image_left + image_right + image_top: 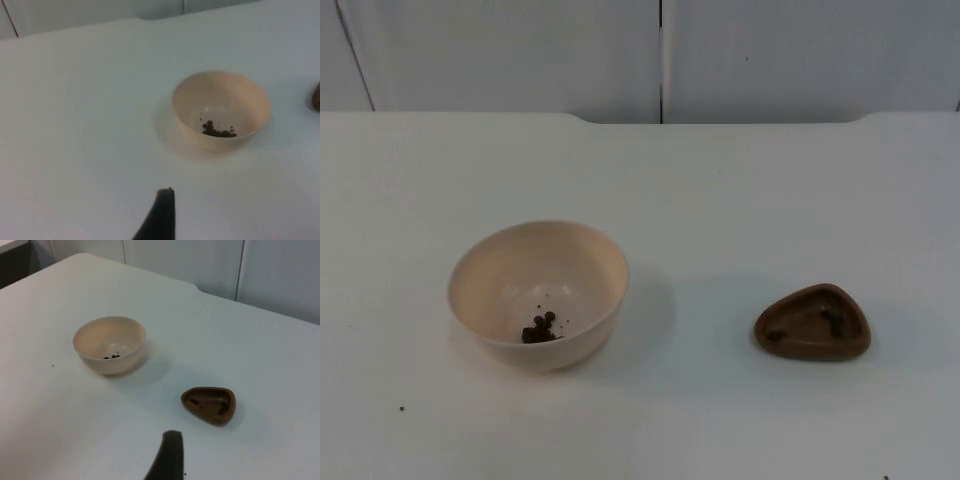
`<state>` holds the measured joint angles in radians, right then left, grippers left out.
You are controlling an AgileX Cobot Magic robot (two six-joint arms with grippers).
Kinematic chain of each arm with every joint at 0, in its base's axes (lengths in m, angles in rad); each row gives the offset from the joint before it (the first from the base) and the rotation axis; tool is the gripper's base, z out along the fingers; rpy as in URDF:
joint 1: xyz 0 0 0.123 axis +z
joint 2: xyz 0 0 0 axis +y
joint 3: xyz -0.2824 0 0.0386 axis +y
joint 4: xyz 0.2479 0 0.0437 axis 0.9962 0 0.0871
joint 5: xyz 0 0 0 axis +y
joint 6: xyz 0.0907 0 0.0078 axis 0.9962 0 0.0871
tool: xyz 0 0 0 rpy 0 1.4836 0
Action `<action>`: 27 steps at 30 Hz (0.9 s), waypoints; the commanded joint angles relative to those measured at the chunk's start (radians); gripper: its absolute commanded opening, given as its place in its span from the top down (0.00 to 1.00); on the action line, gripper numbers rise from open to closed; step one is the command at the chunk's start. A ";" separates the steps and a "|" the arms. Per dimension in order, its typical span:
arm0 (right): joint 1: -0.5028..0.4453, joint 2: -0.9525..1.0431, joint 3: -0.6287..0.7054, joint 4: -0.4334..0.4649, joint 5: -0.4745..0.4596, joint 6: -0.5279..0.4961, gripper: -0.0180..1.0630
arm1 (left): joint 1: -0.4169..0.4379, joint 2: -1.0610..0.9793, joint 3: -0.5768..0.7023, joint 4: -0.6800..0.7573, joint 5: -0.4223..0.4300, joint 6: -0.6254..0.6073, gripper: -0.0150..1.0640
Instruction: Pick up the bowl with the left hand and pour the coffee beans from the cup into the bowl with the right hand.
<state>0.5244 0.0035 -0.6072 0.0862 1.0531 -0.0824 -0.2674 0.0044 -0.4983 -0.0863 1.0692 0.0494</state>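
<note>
a: what is seen nearest in the top view?

b: two stray dark specks are seen on the white table (720, 190), one in front of the cream bowl (537, 294) and to its left, one at the near edge on the right. the bowl is stood upright on the table's left half, and a small heap of coffee beans (539, 329) is held at its bottom. well apart to the right, a low brown cup (812, 322) of rounded three-cornered shape is set on the table, with a few dark beans left inside. the grey partition wall (520, 50) is seen behind.

a: and the left wrist view?

b: one black fingertip of the left gripper (161, 215) is seen above bare table, near the bowl (221, 110) but clear of it. the beans (217, 130) are seen inside. whether the fingers are spread or pressed together cannot be told.

a: the right wrist view?

b: a black fingertip of the right gripper (167, 456) is held above the table, near the cup (209, 404) and not touching it. the bowl (109, 344) is seen farther off. its fingers' state cannot be told either.
</note>
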 commanded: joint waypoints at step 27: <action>-0.004 -0.004 0.094 -0.036 0.025 0.051 0.31 | 0.001 -0.004 0.005 0.024 0.006 -0.010 0.21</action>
<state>0.5244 0.0035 -0.5174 0.0555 1.0910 -0.0342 -0.2674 0.0044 -0.4974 -0.0674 1.0715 0.0453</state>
